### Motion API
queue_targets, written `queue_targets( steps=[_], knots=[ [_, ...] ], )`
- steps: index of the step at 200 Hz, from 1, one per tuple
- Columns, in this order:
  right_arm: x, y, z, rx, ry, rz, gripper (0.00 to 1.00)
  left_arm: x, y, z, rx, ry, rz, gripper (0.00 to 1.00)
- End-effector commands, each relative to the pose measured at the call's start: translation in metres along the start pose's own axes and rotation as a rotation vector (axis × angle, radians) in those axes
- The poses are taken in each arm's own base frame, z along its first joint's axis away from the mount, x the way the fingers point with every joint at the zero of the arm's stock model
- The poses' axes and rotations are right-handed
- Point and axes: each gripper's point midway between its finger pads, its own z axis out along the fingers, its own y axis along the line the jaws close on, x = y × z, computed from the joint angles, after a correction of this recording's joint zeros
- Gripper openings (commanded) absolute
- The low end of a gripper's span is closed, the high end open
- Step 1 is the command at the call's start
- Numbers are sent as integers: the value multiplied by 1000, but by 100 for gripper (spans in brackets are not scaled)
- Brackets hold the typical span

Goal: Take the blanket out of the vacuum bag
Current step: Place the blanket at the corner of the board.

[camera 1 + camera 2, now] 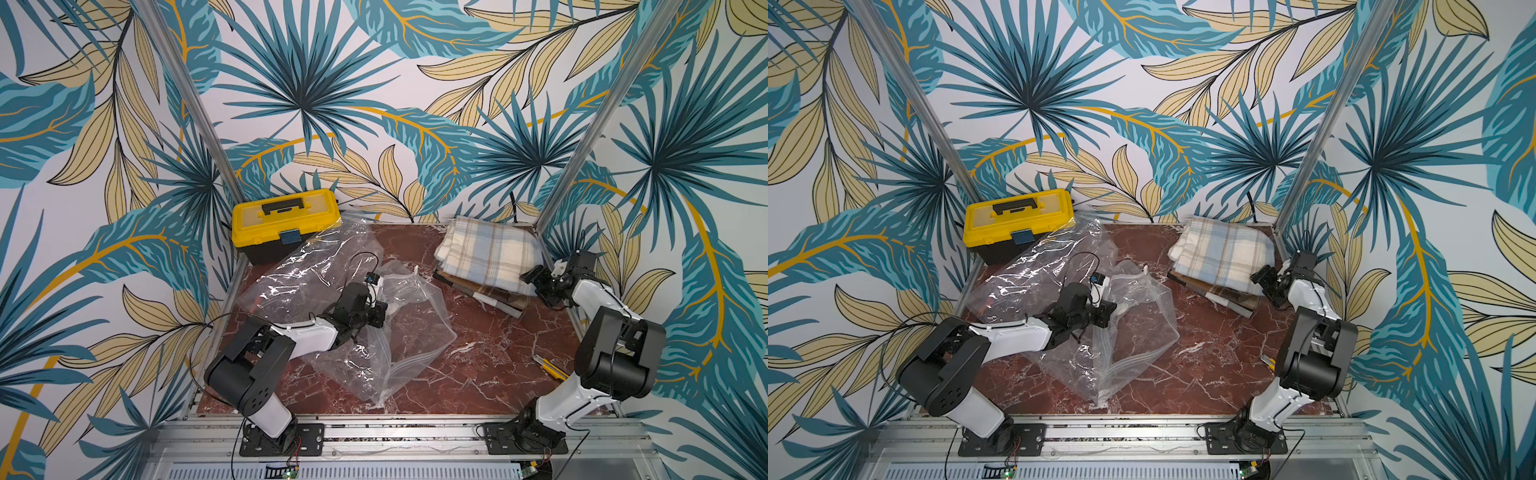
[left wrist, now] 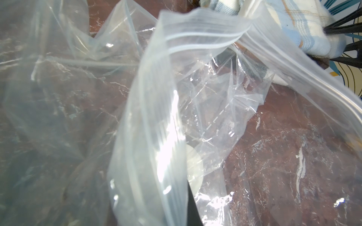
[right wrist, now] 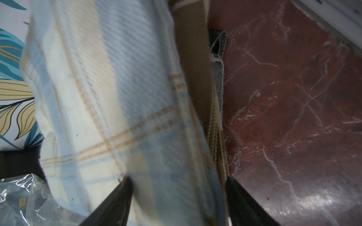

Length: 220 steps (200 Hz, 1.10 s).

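Vac bag (image 1: 415, 332) empty, blanket (image 1: 490, 253) outside — L hand (image 1: 384, 311) clamped on bag, R hand (image 3: 178, 185) apart astride blanket.

Counting outward from the one yellow toolbox (image 1: 284, 222): just beside it, clear plastic reading as one vacuum bag (image 1: 415, 328), possibly two bags; well apart from it, one plaid blanket (image 1: 490, 249), one cloth stack (image 1: 494, 297) of uncountable layers and one yellow cutter (image 1: 550, 368); plus two arms, a left arm (image 1: 303, 332) and a right arm (image 1: 594, 295).

Bare tabletop (image 1: 478, 374) between vacuum bag (image 1: 415, 328), blanket (image 1: 490, 253)
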Motion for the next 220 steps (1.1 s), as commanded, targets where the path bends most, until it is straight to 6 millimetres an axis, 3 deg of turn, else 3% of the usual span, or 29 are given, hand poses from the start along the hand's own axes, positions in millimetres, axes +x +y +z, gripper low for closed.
queue_targets(
  steps=[1,17,30,105,124,146,179,197,220],
  knots=[
    [2,6,2,-37,24,0,57,-3,-2,3,1,-4,5,0],
    [3,13,-4,-70,16,-4,33,-2,-1,4,1,-1,3,0],
    [2,18,-13,-81,0,-15,25,-2,-1,4,4,-3,1,0],
    [8,59,-72,-198,-52,-36,17,0,-5,8,38,-11,-7,0],
    [16,56,-79,-172,-45,-37,17,0,-6,6,43,-15,-3,0],
    [28,38,-73,-111,-41,-37,18,1,-6,3,43,-17,5,0],
    [49,16,-46,-87,11,-1,28,2,-6,-1,37,-11,17,0],
    [51,14,-46,-79,2,-7,64,-2,-8,-7,36,-18,22,0],
    [41,24,-82,13,-94,-114,82,-10,-11,-17,31,-34,40,0]
  ],
)
